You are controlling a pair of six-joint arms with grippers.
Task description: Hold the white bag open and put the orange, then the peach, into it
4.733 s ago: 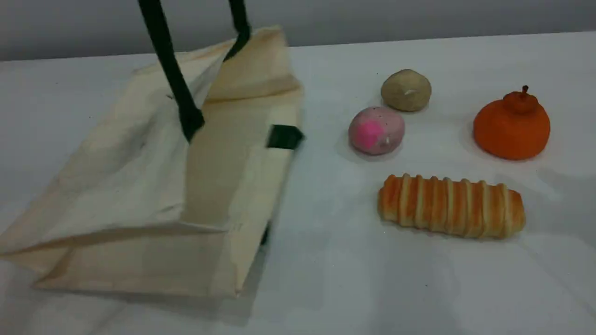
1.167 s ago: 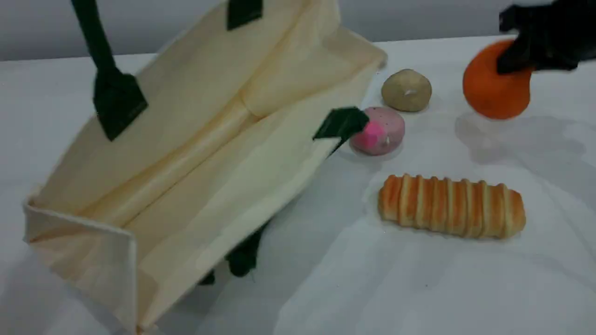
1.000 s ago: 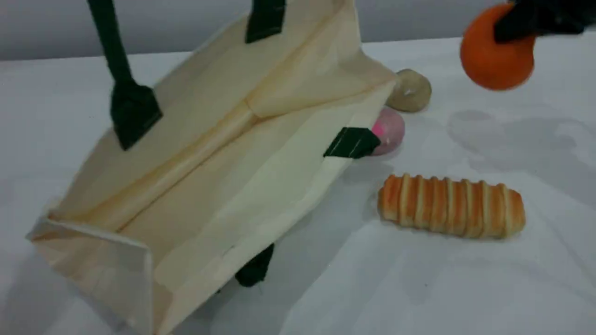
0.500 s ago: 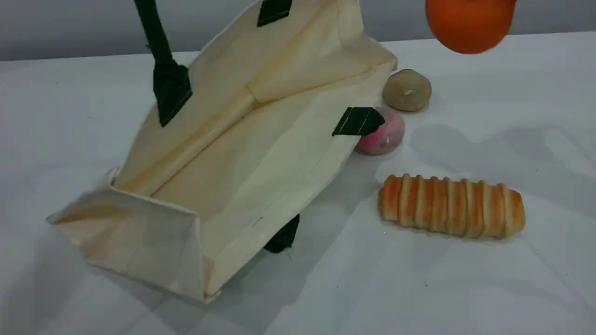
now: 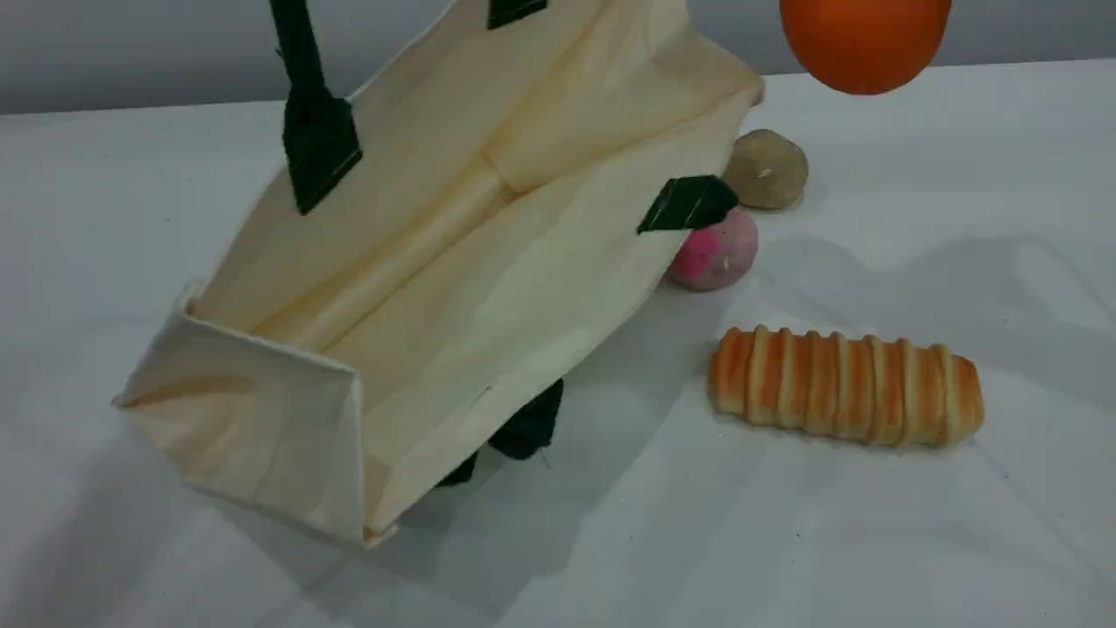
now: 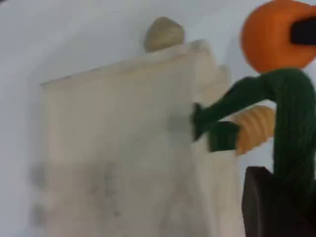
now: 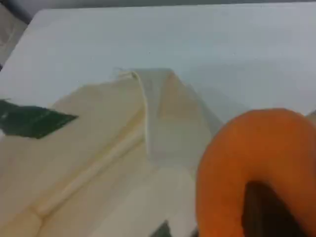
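The white bag (image 5: 488,262) hangs tilted by one dark green rope handle (image 5: 301,78), its mouth wide towards the camera and its low corner on the table. In the left wrist view my left gripper (image 6: 279,202) is shut on that handle (image 6: 291,113) above the bag (image 6: 123,148). The orange (image 5: 863,44) hangs in the air just right of the bag's upper rim. My right gripper (image 7: 266,212) is shut on the orange (image 7: 247,158), as the right wrist view shows. The peach (image 5: 719,253) lies on the table, partly behind a green tab (image 5: 689,205).
A beige ball (image 5: 767,168) lies just behind the peach, touching the bag's edge. A striped bread loaf (image 5: 846,388) lies at the front right. The second handle (image 5: 523,427) pokes out under the bag. White table (image 5: 872,541) all round.
The orange rose off the table and moved left towards the bag. The bag swung right and now covers part of the peach.
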